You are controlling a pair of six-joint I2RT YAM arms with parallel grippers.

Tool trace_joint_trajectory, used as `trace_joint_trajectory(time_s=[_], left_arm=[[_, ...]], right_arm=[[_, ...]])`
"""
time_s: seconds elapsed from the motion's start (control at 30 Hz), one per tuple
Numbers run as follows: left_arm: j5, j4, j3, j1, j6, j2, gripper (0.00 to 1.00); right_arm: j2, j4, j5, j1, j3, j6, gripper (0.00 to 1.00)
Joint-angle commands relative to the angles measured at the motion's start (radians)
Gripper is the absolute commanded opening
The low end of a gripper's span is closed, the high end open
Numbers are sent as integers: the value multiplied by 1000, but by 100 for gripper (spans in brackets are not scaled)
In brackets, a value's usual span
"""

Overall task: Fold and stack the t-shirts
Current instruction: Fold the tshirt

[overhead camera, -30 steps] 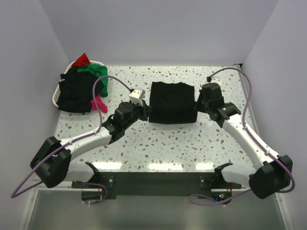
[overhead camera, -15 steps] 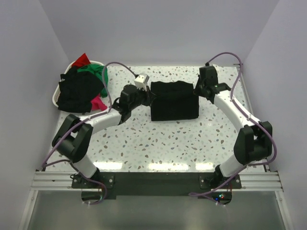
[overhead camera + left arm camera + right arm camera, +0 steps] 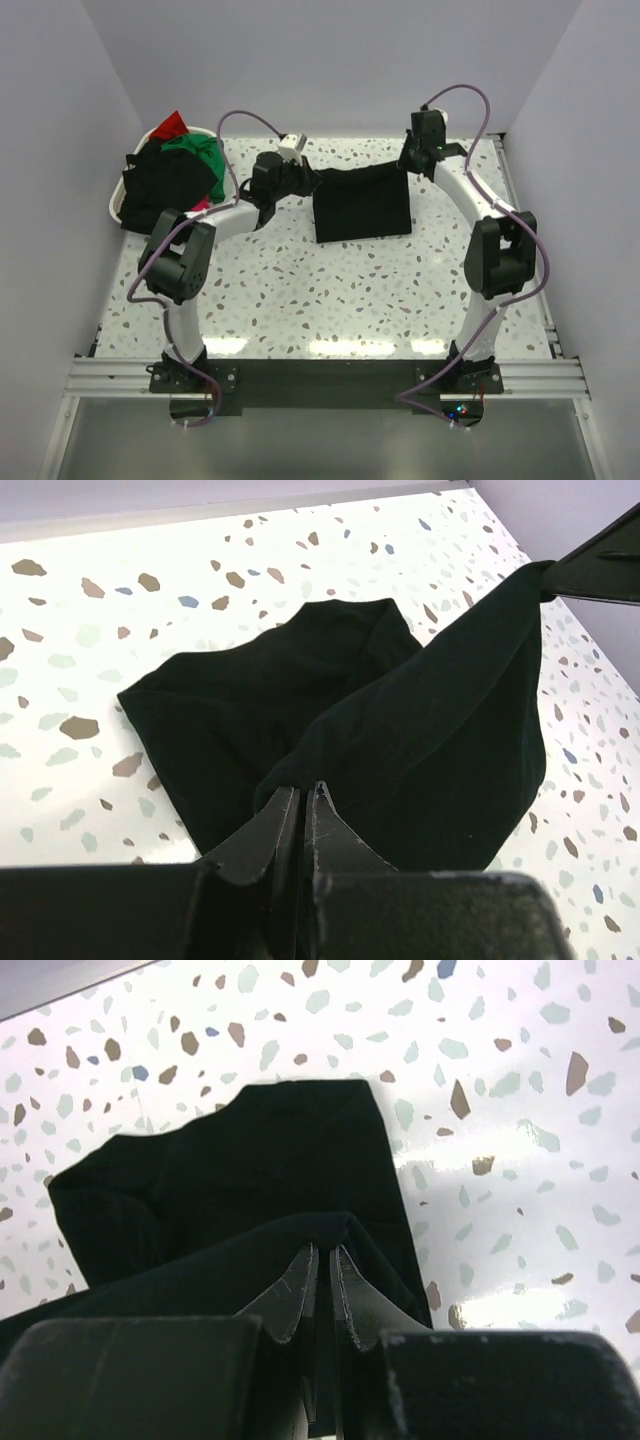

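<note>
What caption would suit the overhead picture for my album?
Teamwork: left gripper and right gripper each pinch a corner of the black t-shirt over the speckled table.

There were two arms' ends, left gripper (image 3: pixel 303 791) and right gripper (image 3: pixel 325 1251); one black t-shirt (image 3: pixel 362 206) between their jaws; one white basket (image 3: pixel 112 207) beyond the left jaws.

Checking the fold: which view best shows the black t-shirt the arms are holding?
Top external: the whole black t-shirt shows, its far edge pinched by the left gripper and right gripper. Left wrist shows most of it; right wrist, only part.
</note>
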Motion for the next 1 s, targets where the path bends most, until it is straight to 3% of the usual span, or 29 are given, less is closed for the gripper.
trace_joint_trajectory(time_s=[0.0,0.53,0.57,0.6,0.63,0.67,0.7,0.8,0.97], left_arm=[[44,53,87,30,5,41,0],[68,39,344,99,-8,265,0],[64,38,366,104,-11,288,7],[45,33,388,109,-19,296,34],[28,27,421,112,-19,302,48],[9,24,434,119,-24,299,60],[-24,21,440,123,-21,290,74],[-67,16,423,124,2,230,89],[-46,8,327,124,19,141,90]], right_arm=[[35,23,0,-24,106,-27,0],[258,21,-26,-42,324,-30,0],[272,24,-39,-44,345,-42,3],[310,26,-54,-45,404,-53,16],[328,24,-71,-45,442,-65,33],[347,11,-88,-47,478,-82,70],[361,4,-124,-47,538,-88,79],[323,46,-179,-48,502,-111,95],[143,167,-241,-53,301,-155,99]])
